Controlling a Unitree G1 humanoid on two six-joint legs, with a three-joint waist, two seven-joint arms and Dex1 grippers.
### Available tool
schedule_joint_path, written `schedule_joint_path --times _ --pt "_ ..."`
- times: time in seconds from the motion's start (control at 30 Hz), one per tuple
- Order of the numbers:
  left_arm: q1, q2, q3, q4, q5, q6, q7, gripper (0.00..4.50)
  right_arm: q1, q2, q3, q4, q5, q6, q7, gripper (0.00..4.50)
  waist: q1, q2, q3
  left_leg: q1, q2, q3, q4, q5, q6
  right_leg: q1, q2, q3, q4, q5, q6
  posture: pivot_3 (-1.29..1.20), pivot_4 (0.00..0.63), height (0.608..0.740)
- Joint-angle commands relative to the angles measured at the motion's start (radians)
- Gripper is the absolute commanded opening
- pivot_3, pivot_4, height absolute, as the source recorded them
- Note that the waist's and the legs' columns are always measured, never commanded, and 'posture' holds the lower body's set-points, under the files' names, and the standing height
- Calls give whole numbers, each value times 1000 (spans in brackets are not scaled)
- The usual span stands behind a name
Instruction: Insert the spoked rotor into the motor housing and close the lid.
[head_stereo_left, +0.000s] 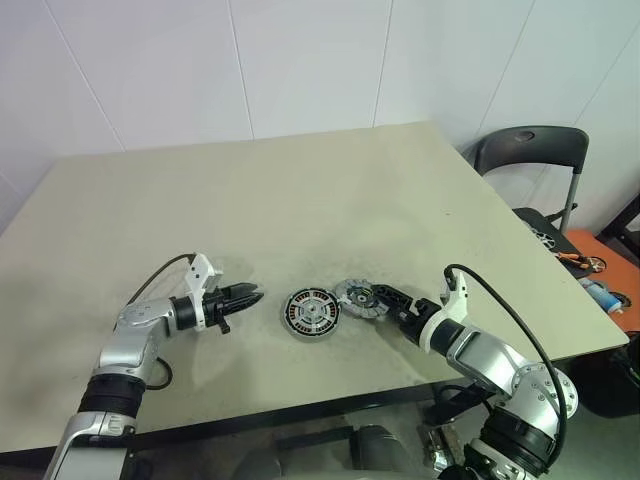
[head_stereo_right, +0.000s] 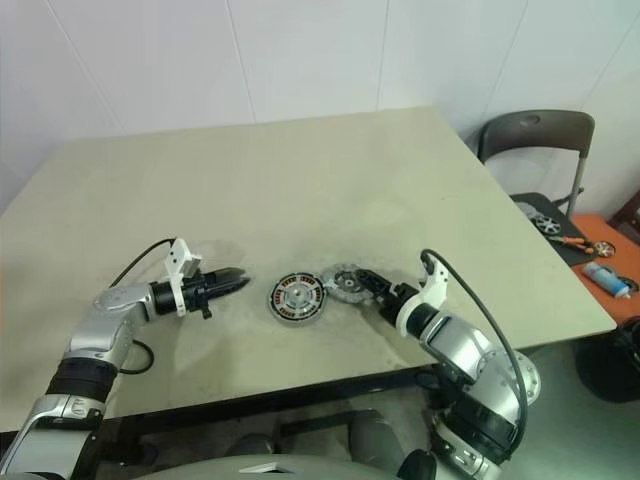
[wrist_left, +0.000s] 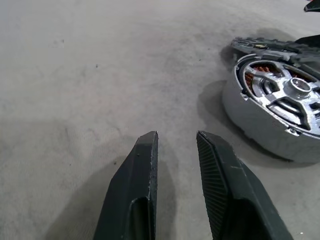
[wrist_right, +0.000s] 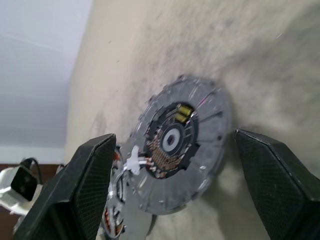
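Motor housing (head_stereo_left: 311, 315), spoked rotor (wrist_left: 292, 95) seated inside, on bench (head_stereo_left: 300, 200) | lid (head_stereo_left: 356, 298) touching housing, flanked by wide-open, empty right gripper (head_stereo_left: 385, 300) | left gripper (head_stereo_left: 248, 297) near housing, slightly parted, empty

Beige table (head_stereo_left: 300, 190), top scuffed with dark smudges toward the near middle. On it, close to the near edge, motor housing (head_stereo_left: 311, 314): short silver cylinder, open side up, copper windings visible round the inside. Seated in its mouth, spoked rotor (wrist_left: 287, 95), silver arms round a small hub. Just beside the housing, on the right, lid (head_stereo_left: 356, 297): grey ribbed disc, dark centre with a yellow part and fine wiring facing up. Possibly tilted, with one edge resting against the housing; hard to say from these angles. Rest of the top bare, back to the far edge by the white wall.
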Motion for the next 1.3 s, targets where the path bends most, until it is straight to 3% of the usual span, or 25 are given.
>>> schedule_joint_path --times 0.03,0.07,0.17,0.3,0.4,0.5,0.6,0.87,1.23,1.3 --pt "-19 -1 10 -5 2 -25 -9 1309 21 42 61 25 38 -7 -16 4001 0 0 0 0 0 0 0 0 0 0 0 0 0 0 0 0 0 740" --pt "-18 -1 10 -5 2 -26 -9 1309 24 34 67 30 42 -14 -17 4001 0 0 0 0 0 0 0 0 0 0 0 0 0 0 0 0 0 740" --pt "-15 0 12 -3 3 -31 -11 1309 36 5 91 34 50 -33 -13 3392 0 0 0 0 0 0 0 0 0 0 0 0 0 0 0 0 0 740" --pt "-11 1 13 -2 4 -36 -13 1309 47 -19 121 24 81 -51 -4 2089 1 1 0 0 0 0 0 0 0 0 0 0 -1 0 0 0 0 740" --pt "-9 2 12 7 6 -45 -19 1309 58 -41 153 6 94 -67 9 2089 2 1 0 -1 0 0 0 0 0 0 0 0 -2 0 1 0 0 740" --pt "-10 1 11 13 7 -50 -22 1309 72 -70 176 -1 109 -83 15 1572 4 1 0 -2 0 0 0 0 0 0 0 0 -3 1 1 0 0 740" --pt "-10 -2 12 57 12 -84 -36 1309 80 -114 205 -8 124 -91 33 594 3 2 0 -2 0 0 0 0 0 0 0 0 -4 2 2 0 0 740" --pt "-28 -11 13 148 27 -152 -63 1309 80 -241 321 -34 99 -145 133 594 4 2 0 -2 0 0 0 0 0 1 0 0 -4 2 2 0 0 740" --pt "-62 -16 17 259 50 -225 -97 1309 -103 -479 728 -18 -306 -345 444 594 4 2 0 0 0 1 2 0 0 4 0 0 -4 1 1 0 0 740" --pt "-59 -19 10 176 40 -169 -76 1309 -105 -514 773 -34 -351 -363 491 594 6 1 0 0 0 1 1 0 0 4 0 0 -5 2 2 0 0 740"
